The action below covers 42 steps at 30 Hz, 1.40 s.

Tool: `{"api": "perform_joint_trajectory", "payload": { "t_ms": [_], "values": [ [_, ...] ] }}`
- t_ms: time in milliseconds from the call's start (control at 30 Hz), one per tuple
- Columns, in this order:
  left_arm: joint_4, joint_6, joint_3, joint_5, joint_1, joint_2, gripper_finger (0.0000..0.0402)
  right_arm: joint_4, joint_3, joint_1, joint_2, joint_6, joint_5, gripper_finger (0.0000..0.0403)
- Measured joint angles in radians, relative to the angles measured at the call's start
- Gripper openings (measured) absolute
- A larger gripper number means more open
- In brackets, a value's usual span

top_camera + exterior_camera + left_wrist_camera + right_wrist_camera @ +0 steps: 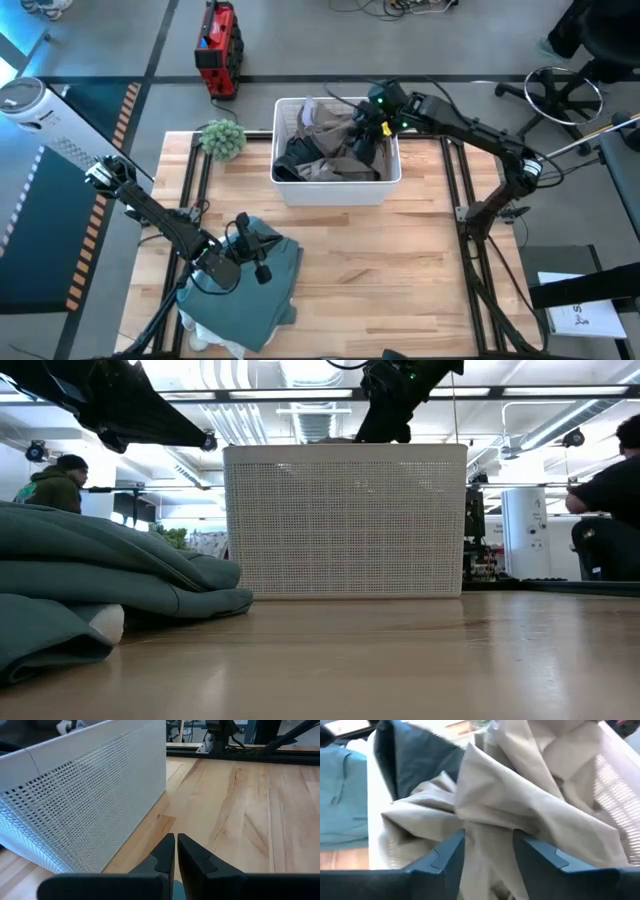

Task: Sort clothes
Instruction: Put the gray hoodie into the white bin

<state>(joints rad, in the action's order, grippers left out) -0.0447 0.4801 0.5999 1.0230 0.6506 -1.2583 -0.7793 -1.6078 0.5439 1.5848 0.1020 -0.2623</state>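
The white plastic bin [335,190] stands at the table's far middle and holds a tan garment [330,165] and a dark grey piece [300,150]. My right gripper [365,128] reaches into the bin from the far right and is partly open over the tan garment [520,795]. A grey-green garment [270,290] lies folded at the near left, on top of a white piece [205,335]. My left gripper [243,228] hovers over the grey-green garment's far edge, shut and empty, pointing toward the bin [75,795]. No plaid shirt shows. My right gripper holds nothing between its two fingers [450,855], which stand apart over the tan garment. The fingers slant down into the bin from its far right. The cloth's folds lie loose in the bin below the fingers.
A small green spiky plant [222,138] stands left of the bin at the far edge. Bare wood lies between the bin and the near edge, on the right half of the table. People show in the room beyond the table, in the low view.
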Motion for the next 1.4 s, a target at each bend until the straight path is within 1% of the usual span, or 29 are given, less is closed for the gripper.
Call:
{"api": "perform_joint_trajectory", "payload": {
  "t_ms": [67,267,333,367,400,467,567,667,700,733,867,933,1100,1200,1300,1400],
  "values": [
    [0.0,0.0,0.0,-0.02,0.0,0.0,0.0011,-0.004,0.0,-0.012,0.001,-0.002,0.001,0.0175],
    [-0.001,0.0,0.0,-0.021,0.0,0.0,0.0037,0.008,-0.007,-0.04,-0.002,0.003,0.035,0.0258],
    [-0.001,0.0,0.0,-0.021,0.0,0.0,0.0046,0.016,-0.01,-0.045,-0.005,0.019,0.035,0.0272],
    [0.0,-0.002,0.0,-0.021,0.0,0.0,0.0049,0.024,-0.011,-0.047,-0.006,0.028,0.034,0.0271],
    [0.0,-0.011,0.0,-0.02,0.0,0.0,0.0052,0.033,-0.011,-0.05,-0.004,0.038,0.035,0.0265],
    [-0.001,-0.028,0.0,-0.013,-0.001,0.0,0.0053,0.071,-0.01,-0.054,0.012,0.054,0.035,0.0234],
    [-0.001,-0.034,0.0,0.002,-0.008,0.0,0.0047,0.122,-0.008,-0.06,0.061,0.09,0.035,0.0152],
    [-0.001,-0.034,0.0,0.005,-0.012,0.0,0.0033,0.162,-0.007,-0.06,0.117,0.143,0.0,0.0046],
    [-0.001,-0.034,0.0,0.006,-0.012,0.0,0.0028,0.172,-0.007,-0.06,0.134,0.161,-0.02,0.0024],
    [0.0,-0.034,0.0,0.005,-0.011,0.0,0.0022,0.172,-0.007,-0.06,0.153,0.183,-0.03,0.0014],
    [0.0,-0.029,0.0,0.006,-0.011,0.0,0.0003,0.153,-0.007,-0.053,0.238,0.224,-0.034,0.0013],
    [0.0,-0.027,0.0,0.005,-0.011,0.0,0.0003,0.152,-0.006,-0.046,0.281,0.23,-0.034,0.0004],
    [0.0,-0.027,0.0,0.005,-0.011,0.0,0.0001,0.145,-0.007,-0.033,0.378,0.256,-0.034,0.0001],
    [0.001,-0.027,0.0,0.005,-0.011,0.0,0.0001,0.141,-0.007,-0.017,0.418,0.259,-0.045,0.0],
    [0.002,-0.026,0.0,0.003,-0.011,0.0,0.0,0.128,-0.007,0.011,0.446,0.259,-0.082,0.0],
    [0.003,-0.026,0.0,-0.013,-0.011,0.0,0.0,0.119,-0.007,0.026,0.462,0.259,-0.089,0.0]
  ]
}}
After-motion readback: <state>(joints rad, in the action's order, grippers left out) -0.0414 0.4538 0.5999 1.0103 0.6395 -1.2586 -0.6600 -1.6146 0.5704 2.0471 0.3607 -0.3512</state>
